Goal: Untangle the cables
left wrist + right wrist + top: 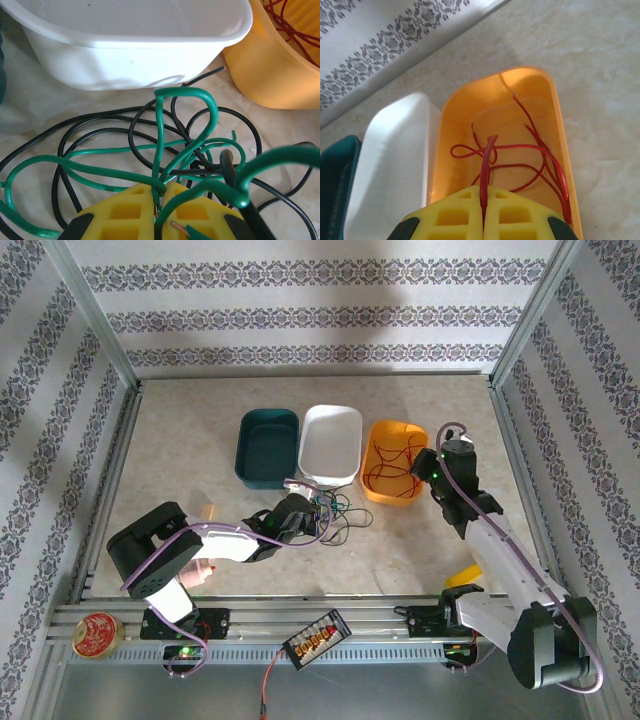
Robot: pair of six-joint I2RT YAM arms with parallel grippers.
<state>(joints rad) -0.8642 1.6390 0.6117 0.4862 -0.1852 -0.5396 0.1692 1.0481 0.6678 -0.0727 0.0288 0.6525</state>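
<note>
**Left gripper (161, 194) clamped on green, right gripper (485, 196) on red**

Left gripper's yellow pads are pressed together on a loop of the green cable (159, 135); that cable lies knotted with the black cable (115, 116) on the worktop (30, 100), just at the near side of the white tub (125, 60), about midway between the left and right edges; right gripper hangs over the orange tub (560, 125), pads pinched on a strand of the red cable (487, 160), whose other loops lie inside that tub; teal tub (267, 445), white tub and orange tub stand in a row toward the far edge.
</note>
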